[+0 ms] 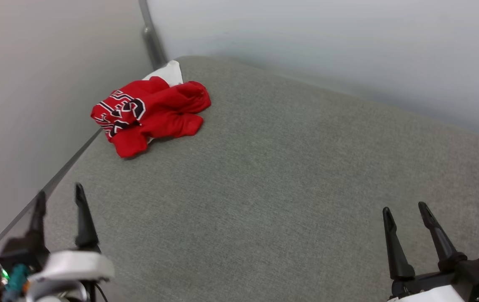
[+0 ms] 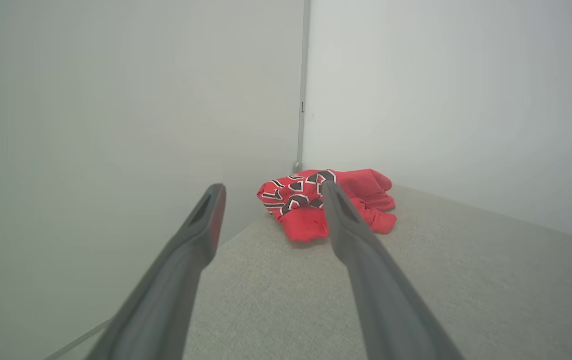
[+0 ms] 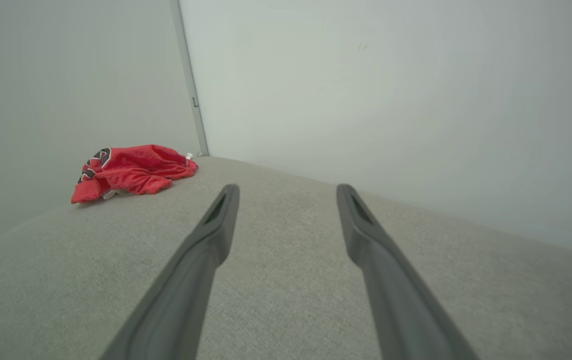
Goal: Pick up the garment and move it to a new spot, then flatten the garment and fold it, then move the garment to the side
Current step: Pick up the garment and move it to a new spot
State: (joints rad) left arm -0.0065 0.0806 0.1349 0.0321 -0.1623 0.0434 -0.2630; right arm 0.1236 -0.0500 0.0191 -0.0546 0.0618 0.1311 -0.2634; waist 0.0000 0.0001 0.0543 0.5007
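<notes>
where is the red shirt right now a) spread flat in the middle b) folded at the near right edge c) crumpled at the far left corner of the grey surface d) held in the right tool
C: the garment lies bunched up at the far left corner of the grey surface, while the left tool and right tool are both open, empty and well short of it.

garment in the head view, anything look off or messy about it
The garment is bunched in a crumpled heap at the far left corner of the grey surface, its print folded on itself, a white part poking out behind. No tear or stain shows.
</notes>
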